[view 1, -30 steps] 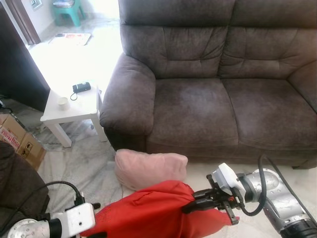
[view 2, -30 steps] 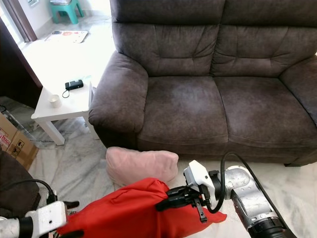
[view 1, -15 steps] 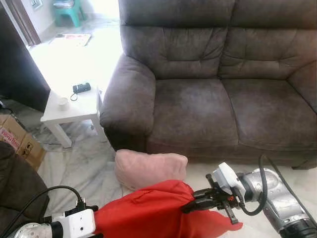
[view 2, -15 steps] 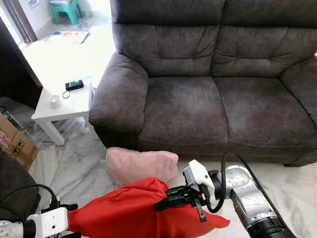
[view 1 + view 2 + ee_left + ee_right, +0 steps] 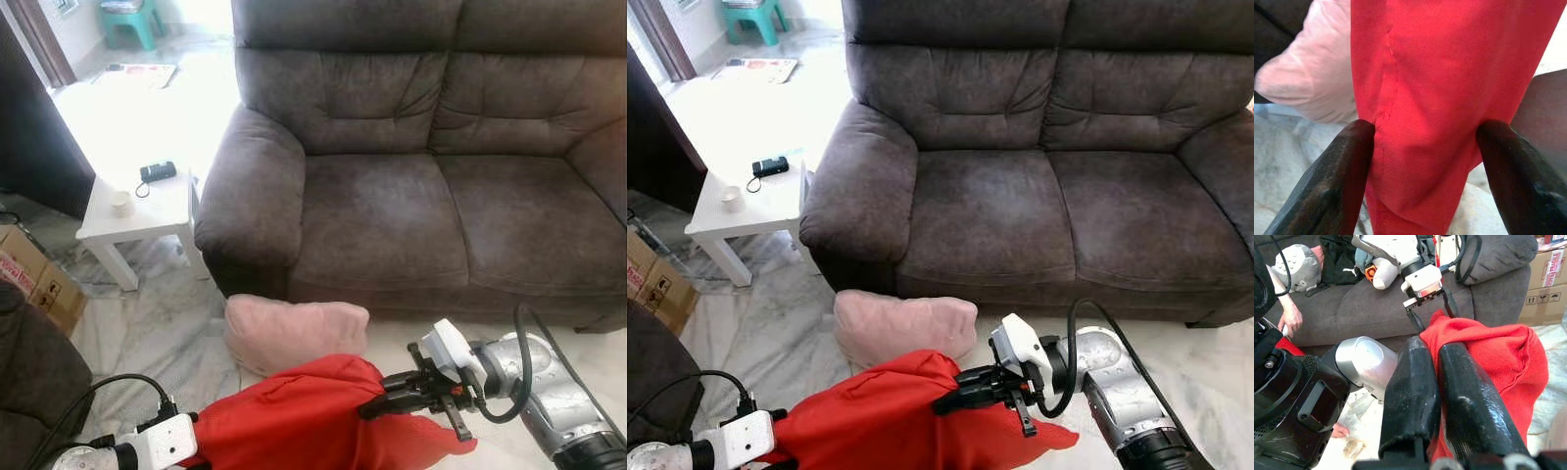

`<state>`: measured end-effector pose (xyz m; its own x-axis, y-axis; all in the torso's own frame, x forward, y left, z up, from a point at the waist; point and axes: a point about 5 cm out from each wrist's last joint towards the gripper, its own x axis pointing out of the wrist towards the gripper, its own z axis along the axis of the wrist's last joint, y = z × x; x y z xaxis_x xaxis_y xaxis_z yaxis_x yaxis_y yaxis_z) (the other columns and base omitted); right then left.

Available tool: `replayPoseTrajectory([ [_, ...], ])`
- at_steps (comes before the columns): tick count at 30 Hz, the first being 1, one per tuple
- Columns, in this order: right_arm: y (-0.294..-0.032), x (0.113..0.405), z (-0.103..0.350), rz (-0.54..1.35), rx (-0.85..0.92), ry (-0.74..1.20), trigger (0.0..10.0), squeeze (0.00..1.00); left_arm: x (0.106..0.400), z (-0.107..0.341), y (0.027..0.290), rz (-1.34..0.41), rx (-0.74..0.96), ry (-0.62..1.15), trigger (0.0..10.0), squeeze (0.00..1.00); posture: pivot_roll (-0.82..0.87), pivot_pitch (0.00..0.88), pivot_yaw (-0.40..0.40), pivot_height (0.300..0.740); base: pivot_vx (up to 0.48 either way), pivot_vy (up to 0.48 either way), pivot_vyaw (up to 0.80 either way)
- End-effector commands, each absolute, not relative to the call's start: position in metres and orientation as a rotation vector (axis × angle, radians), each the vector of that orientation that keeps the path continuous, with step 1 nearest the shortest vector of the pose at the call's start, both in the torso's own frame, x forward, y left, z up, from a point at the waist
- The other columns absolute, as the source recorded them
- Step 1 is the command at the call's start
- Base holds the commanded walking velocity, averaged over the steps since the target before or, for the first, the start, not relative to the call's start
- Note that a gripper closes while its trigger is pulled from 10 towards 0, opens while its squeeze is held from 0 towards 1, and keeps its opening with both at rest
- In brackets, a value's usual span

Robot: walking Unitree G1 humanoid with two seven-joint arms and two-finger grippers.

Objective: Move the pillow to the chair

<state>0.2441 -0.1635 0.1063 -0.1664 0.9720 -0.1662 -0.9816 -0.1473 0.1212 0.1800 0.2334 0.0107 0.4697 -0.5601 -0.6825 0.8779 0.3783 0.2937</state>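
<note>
Red pillow (image 5: 294, 416) pinched at one end by right gripper (image 5: 377, 403) jaws, left gripper jaws open around the other end.

Home living room, brown sofa (image 5: 411, 176), white side table (image 5: 137, 211) (marble floor (image 5: 167, 323))

Bright daylight blows out the floor (image 5: 147, 108) at upper left; close wrist views are soft.

Brown sofa (image 5: 411, 186), white side table (image 5: 132, 211), marble floor (image 5: 167, 313).
</note>
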Motion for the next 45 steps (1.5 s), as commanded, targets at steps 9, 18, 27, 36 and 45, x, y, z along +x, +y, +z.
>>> replayPoseTrajectory([
  [9,-0.161,0.249,0.131,1.752,-0.067,0.081,10.0,0.00,0.179,-0.003,0.236,-0.940,0.707,0.537,10.0,0.00,0.10,0.118,-0.015,0.740,0.000,0.000,0.00],
  [18,-0.162,0.251,0.133,1.746,-0.071,0.080,10.0,0.00,0.180,-0.007,0.231,-0.933,0.680,0.523,0.0,0.00,0.10,0.114,-0.023,0.740,0.000,0.000,0.00],
  [27,-0.161,0.252,0.132,1.746,-0.071,0.077,10.0,0.00,0.181,-0.006,0.229,-0.937,0.669,0.500,0.0,0.00,0.10,0.107,-0.025,0.740,0.000,0.000,0.00],
  [36,-0.160,0.252,0.131,1.739,-0.069,0.075,10.0,0.00,0.184,-0.001,0.230,-0.911,0.645,0.473,0.0,0.00,0.10,0.102,-0.027,0.740,0.000,0.000,0.00],
  [45,-0.158,0.252,0.130,1.739,-0.067,0.073,10.0,0.00,0.191,0.006,0.231,-0.899,0.631,0.443,0.0,0.00,0.10,0.110,-0.026,0.740,0.000,0.000,0.00],
])
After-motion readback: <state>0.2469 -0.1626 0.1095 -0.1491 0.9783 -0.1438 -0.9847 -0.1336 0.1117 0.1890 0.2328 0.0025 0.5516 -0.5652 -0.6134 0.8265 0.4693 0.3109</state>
